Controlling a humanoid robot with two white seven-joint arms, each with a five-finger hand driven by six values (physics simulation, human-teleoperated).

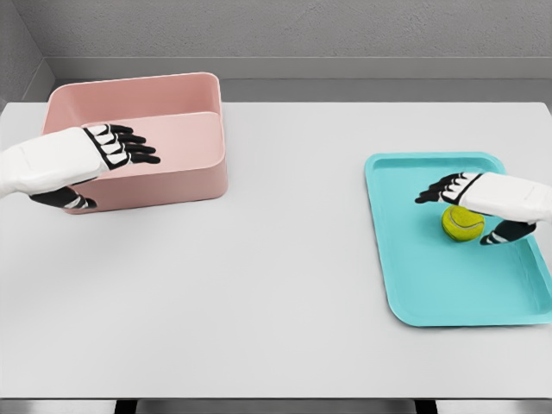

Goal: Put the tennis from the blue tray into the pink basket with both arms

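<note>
The tennis ball (pixel 463 223) is yellow-green and sits on the blue tray (pixel 414 285), near the middle of it, well away from the far rim. It has not left the tray. It looks light and a bit fuzzy, so I think it will not slip much, but it is round and may roll away if it gets bumped from one side. It should be springy and not easy to break, so a firm hold will not hurt it. A good place to hold it is around its middle, with fingers on one side and the thumb on the other. The right robot hand (pixel 470 203) is right over the ball, with its fingers (pixel 435 191) reaching past the top of it and its thumb (pixel 500 235) down low on the right of the ball. The fingers are spread and only a little bent, so it is not squeezing the ball yet. The pink basket (pixel 172 181) is well away, at the far left of the white tabletop (pixel 285 285). The left robot hand (pixel 108 151) is at the front wall of the basket, with its fingers stretched out flat over the rim and nothing in it. The basket looks empty inside.
</note>
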